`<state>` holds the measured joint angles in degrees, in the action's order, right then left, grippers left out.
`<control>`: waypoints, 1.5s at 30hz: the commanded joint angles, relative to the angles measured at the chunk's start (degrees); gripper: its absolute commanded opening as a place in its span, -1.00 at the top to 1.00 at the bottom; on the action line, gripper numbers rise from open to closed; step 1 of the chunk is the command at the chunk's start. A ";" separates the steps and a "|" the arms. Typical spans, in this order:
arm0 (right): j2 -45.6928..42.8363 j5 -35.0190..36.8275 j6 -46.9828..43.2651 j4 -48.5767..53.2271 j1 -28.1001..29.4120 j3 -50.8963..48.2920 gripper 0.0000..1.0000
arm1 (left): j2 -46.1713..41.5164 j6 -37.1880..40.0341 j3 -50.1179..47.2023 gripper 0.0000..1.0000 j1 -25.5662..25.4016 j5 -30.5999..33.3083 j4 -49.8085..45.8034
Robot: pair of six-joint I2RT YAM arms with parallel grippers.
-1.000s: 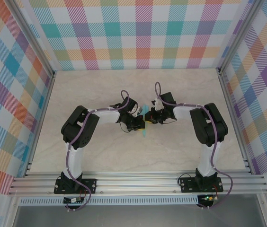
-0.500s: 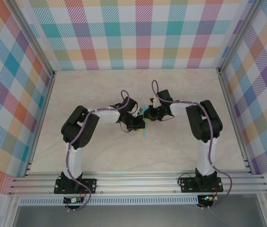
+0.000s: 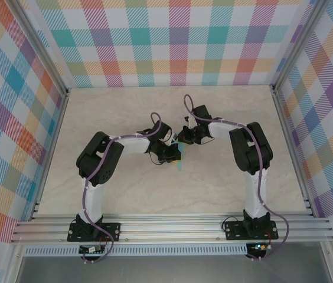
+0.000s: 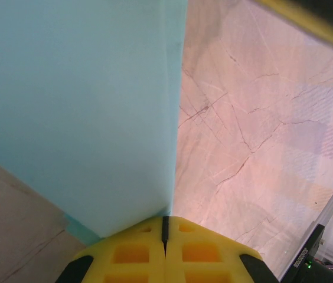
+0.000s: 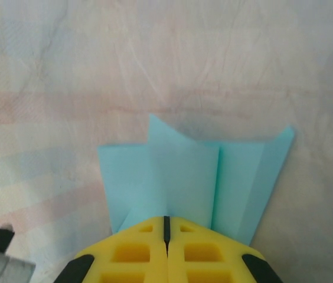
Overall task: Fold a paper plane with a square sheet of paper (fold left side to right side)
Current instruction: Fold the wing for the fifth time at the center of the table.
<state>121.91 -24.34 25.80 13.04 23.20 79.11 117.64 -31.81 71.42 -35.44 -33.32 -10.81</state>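
Where the middle of the marbled table [image 3: 125, 118] is reached from both sides, the paper plane [image 5: 184, 177] is found: a small turquoise piece, folded into several overlapping layers. The left gripper [image 4: 165, 221] is closed tight at the foot of one long straight edge, and the right gripper [image 5: 166, 219] is closed just as tight over the overlapped flaps; whether paper is nipped or merely pressed cannot be told. The left-to-right fold is judged best served if the edges are matched first, one end is pinned, and the crease is stroked flat along its whole length.
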 commanded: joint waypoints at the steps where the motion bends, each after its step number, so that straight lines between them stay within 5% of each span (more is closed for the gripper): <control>1: 2.24 3.16 -2.31 1.27 -1.30 3.15 0.93 | 2.32 1.20 -1.50 1.00 -0.86 3.29 -6.77; 29: 10.47 2.02 -3.94 6.49 -5.36 17.80 0.91 | 1.06 1.23 -1.97 0.94 -1.01 2.09 -5.55; 35: 8.25 1.99 -4.46 7.97 -5.97 20.22 0.88 | -1.88 2.19 0.61 0.71 -0.87 0.83 -7.16; 45: -7.46 4.38 -5.52 9.07 -6.50 8.43 0.42 | -15.82 6.12 6.18 0.18 2.19 -0.50 -11.38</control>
<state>120.18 -20.03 21.04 21.21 16.64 90.32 108.81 -27.97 75.92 -34.74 -33.76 -19.59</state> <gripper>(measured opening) 0.280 0.403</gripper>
